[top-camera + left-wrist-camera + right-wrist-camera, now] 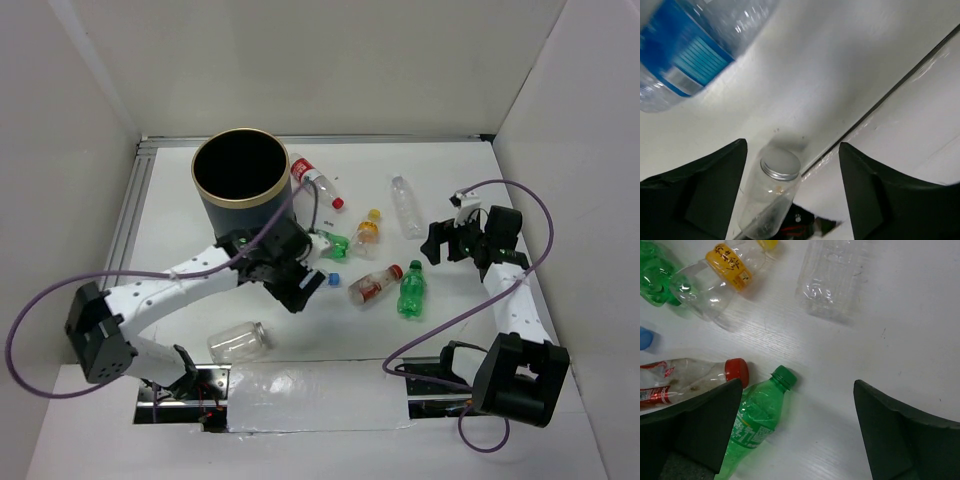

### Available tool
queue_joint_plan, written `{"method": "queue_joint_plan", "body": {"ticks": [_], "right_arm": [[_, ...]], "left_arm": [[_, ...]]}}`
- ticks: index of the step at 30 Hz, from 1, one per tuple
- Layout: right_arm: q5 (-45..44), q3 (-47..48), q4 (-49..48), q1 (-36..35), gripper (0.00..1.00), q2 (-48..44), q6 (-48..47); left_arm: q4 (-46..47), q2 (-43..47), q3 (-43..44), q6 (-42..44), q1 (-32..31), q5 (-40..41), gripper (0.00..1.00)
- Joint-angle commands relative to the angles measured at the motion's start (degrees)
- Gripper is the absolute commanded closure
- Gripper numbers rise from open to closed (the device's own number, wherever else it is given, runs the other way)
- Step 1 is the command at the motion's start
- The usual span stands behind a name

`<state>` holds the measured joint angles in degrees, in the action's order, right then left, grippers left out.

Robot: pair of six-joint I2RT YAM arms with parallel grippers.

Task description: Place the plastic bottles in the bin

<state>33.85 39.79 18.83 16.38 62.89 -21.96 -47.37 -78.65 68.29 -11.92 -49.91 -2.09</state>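
Observation:
The dark bin (pixel 240 182) with a gold rim stands at the back left. My left gripper (pixel 296 286) is open and empty, well above the table in front of the bin. In the left wrist view, its gripper (pixel 792 167) frames a clear silver-capped jar (pixel 771 192), with a blue-label bottle (pixel 685 50) beyond it. My right gripper (pixel 446 241) is open and empty. In its view, the gripper (pixel 797 410) hovers over a green bottle (pixel 757 422), beside a red-capped bottle (pixel 685 382). A yellow-label bottle (pixel 725 272) and a clear bottle (pixel 832 280) lie farther off.
In the top view, a red-label bottle (pixel 315 178) leans by the bin and a second green bottle (pixel 331 243) lies near my left gripper. A blue cap (pixel 334 280) shows beside it. The clear jar (pixel 240 340) lies near the front edge. White walls enclose the table.

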Motion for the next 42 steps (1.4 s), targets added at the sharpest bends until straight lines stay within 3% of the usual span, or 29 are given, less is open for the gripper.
{"method": "queue_joint_plan", "body": {"ticks": [1, 9, 14, 20, 25, 29, 35, 42], "right_arm": [[3.1, 1.5, -0.3, 0.0, 0.0, -0.3, -2.0], [3.1, 0.5, 0.2, 0.0, 0.0, 0.2, -4.3], [3.6, -0.1, -0.9, 0.0, 0.0, 0.8, -4.3], [4.1, -0.1, -1.4, 0.0, 0.0, 2.0, -4.3], [5.2, -1.1, -2.0, 0.0, 0.0, 2.0, -4.3], [6.3, -1.6, -2.0, 0.0, 0.0, 2.0, -4.9], [7.6, -1.6, -1.5, 0.0, 0.0, 3.3, -5.5], [7.6, -1.6, -1.5, 0.0, 0.0, 3.3, -5.5]], "left_arm": [[-8.6, -3.4, 1.2, 1.2, -3.7, 5.9, 0.12], [-11.9, -6.9, 3.0, -2.4, -7.4, 12.7, 0.04], [-15.3, -10.6, 6.4, -5.0, -7.4, 11.7, 0.01], [-30.1, -21.6, 14.3, -15.1, -12.0, 11.0, 0.01], [-31.0, -20.4, 8.6, -25.8, -12.8, 12.9, 0.01], [-31.0, -16.2, 6.4, -29.8, -8.6, 14.9, 0.01], [-31.0, -15.7, 2.7, -29.8, -4.3, 17.0, 0.01], [-30.3, -15.7, 0.3, -28.6, -4.3, 14.8, 0.01]]}}
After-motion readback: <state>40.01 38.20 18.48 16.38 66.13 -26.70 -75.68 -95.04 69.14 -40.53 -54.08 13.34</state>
